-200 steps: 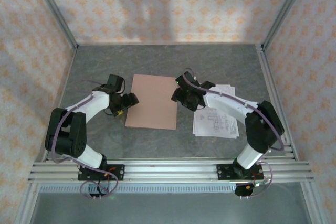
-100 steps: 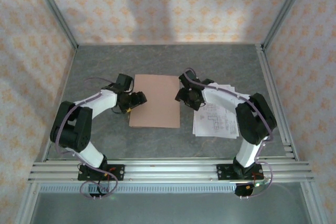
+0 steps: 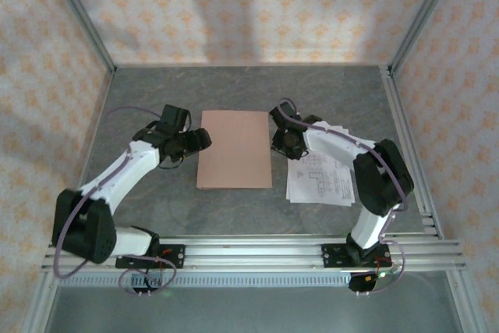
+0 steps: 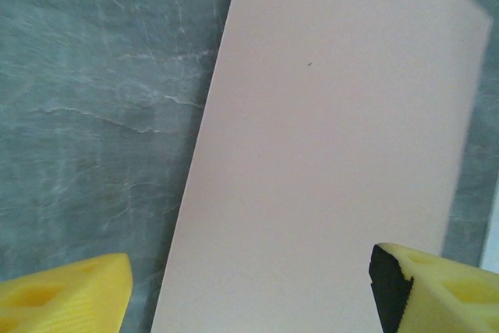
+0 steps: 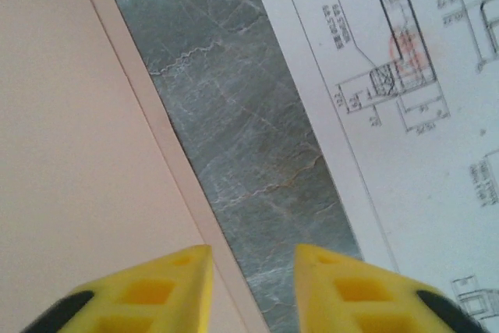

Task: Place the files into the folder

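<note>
**A:** Right gripper (image 5: 249,267) just pinched in to a narrow gap astride the closed folder (image 3: 234,150), at its edge, gripping nothing yet (I think). Left gripper (image 4: 249,271) gapes wide over it.

**B:** So cover-lifting next; files (image 3: 318,175) wait just beside it.

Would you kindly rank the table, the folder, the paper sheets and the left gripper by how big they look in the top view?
1. table
2. folder
3. paper sheets: nearly folder-sized, and the right arm covers part of them, so this place is unsure
4. left gripper
</note>
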Robot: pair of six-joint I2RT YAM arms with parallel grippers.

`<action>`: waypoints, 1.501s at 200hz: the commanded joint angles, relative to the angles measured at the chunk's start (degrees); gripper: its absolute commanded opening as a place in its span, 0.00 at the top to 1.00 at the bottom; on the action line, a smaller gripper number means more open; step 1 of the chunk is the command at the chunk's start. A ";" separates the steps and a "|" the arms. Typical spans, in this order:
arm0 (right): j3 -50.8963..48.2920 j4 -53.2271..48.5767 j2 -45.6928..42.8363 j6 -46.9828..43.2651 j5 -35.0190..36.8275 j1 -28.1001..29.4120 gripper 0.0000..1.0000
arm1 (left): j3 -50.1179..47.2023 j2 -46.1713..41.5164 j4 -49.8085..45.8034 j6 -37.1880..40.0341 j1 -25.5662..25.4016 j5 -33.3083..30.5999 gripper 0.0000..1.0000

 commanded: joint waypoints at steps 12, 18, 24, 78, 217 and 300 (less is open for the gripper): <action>7.38 -4.82 4.10 -0.54 4.13 2.17 0.87 | -5.72 -8.13 -6.67 -11.72 -3.27 -0.28 0.22; 8.36 -4.93 5.16 -0.45 4.10 2.59 0.89 | -7.66 -9.76 -5.97 -15.52 -4.70 0.00 0.22; 9.12 -4.93 6.02 -0.24 4.06 2.86 0.89 | -9.58 -11.60 -4.95 -19.17 -6.47 -0.47 0.20; 12.04 -3.78 11.71 2.00 0.92 3.09 0.93 | -25.65 -21.83 16.29 -49.12 -21.33 -10.65 0.08; 9.79 -3.68 16.21 4.29 1.54 3.01 1.00 | -25.82 -2.52 35.55 -56.47 -28.67 -16.28 0.08; 9.14 -4.54 17.96 4.20 1.40 2.65 1.00 | -24.48 -0.21 36.66 -55.00 -29.11 -18.38 0.11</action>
